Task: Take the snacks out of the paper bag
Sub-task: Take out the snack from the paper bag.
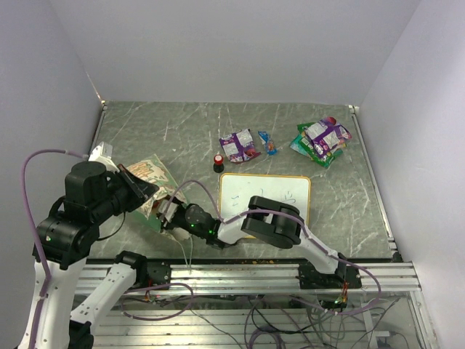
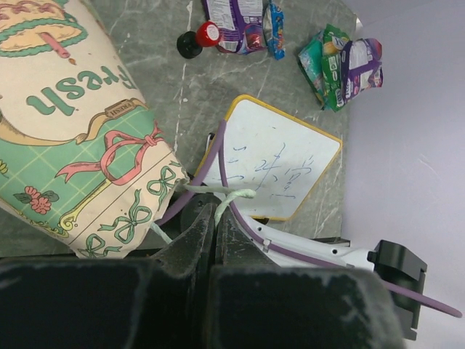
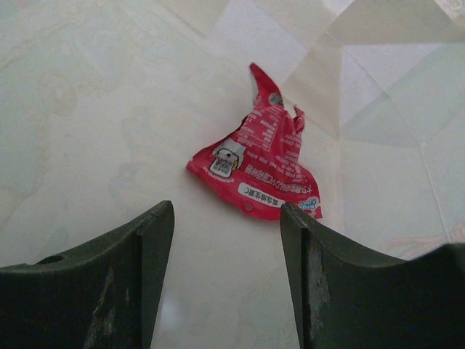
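Observation:
The paper bag (image 1: 149,178) (image 2: 80,138) lies tilted at the left, cream with green and pink print. My left gripper (image 2: 215,211) is shut on the bag's pale string handle (image 2: 234,196) and holds it up. My right gripper (image 1: 168,211) (image 3: 227,218) reaches into the bag's mouth and stands open with nothing between its fingers. Just ahead of it a red snack packet (image 3: 265,163) lies on the bag's cream inner wall (image 3: 109,109). Other snacks lie out on the table: a purple packet (image 1: 238,145) (image 2: 236,22), a small blue one (image 1: 268,142), and a green-and-purple pile (image 1: 322,139) (image 2: 345,65).
A wood-framed whiteboard (image 1: 265,196) (image 2: 280,163) lies flat under the right arm. A small red-topped black knob (image 1: 218,163) (image 2: 197,38) stands beside the purple packet. Pale walls close the table in at the back and sides.

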### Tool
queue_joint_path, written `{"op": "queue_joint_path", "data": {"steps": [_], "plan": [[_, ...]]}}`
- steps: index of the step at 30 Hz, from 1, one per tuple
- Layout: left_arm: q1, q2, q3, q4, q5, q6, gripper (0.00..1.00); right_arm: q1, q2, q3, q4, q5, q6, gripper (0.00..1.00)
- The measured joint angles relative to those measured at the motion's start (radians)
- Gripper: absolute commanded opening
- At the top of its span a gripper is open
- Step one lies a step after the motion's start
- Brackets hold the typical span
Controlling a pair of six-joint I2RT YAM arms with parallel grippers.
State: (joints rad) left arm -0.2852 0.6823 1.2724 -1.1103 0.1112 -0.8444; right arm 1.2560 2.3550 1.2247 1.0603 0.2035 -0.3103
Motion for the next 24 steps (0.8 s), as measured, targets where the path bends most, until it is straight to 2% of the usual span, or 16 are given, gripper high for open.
{"op": "queue_joint_path", "data": {"steps": [8, 17, 20, 24], "plan": [[0.000, 0.067, 0.116, -0.001, 0.010, 0.085, 0.07, -0.020, 0.078, 0.211, -0.046, 0.013, -0.019, 0.61], [0.000, 0.146, 0.329, 0.000, 0.017, 0.163, 0.07, -0.068, 0.114, 0.507, -0.084, 0.002, -0.091, 0.62], [0.000, 0.130, 0.338, -0.002, 0.015, 0.164, 0.07, -0.082, 0.114, 0.562, -0.083, -0.006, -0.102, 0.62], [0.000, 0.086, 0.299, 0.000, 0.013, 0.138, 0.07, -0.097, 0.115, 0.554, -0.082, -0.011, -0.106, 0.62]]}}
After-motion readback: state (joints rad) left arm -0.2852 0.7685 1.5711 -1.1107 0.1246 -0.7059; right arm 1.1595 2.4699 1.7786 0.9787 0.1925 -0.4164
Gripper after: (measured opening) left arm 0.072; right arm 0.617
